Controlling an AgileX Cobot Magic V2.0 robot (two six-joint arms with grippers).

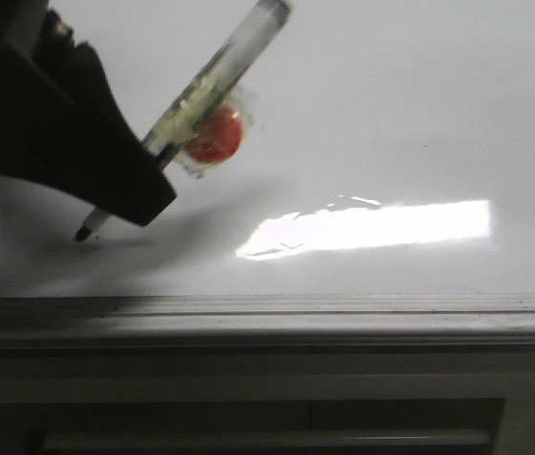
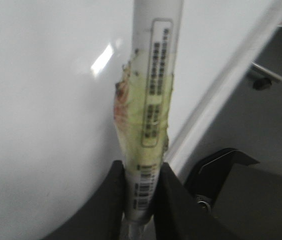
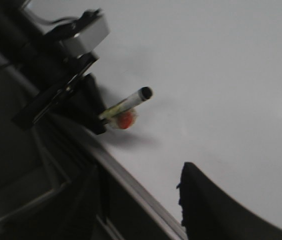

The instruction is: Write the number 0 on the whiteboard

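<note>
The whiteboard (image 1: 391, 95) is a glossy white board that fills the front view. No black loop of a number 0 shows on it in any view. My left gripper (image 1: 149, 194) is shut on a clear-bodied marker (image 1: 215, 71) wrapped in yellowed tape, with a red blob (image 1: 215, 136) taped to it. The marker leans, and its black tip (image 1: 84, 233) is at the board's surface near the front left. In the left wrist view the gripper (image 2: 140, 175) clamps the barcoded barrel (image 2: 153, 75). My right gripper (image 3: 141, 200) hangs over the board's edge, jaws wide apart and empty.
A grey metal rail (image 1: 267, 318) runs along the board's near edge, with a dark panel and light bar (image 1: 267, 439) below it. A bright light strip (image 1: 372, 226) reflects at centre right. Dark equipment (image 2: 231, 165) and a metal rod (image 2: 267, 72) lie beyond the board's edge.
</note>
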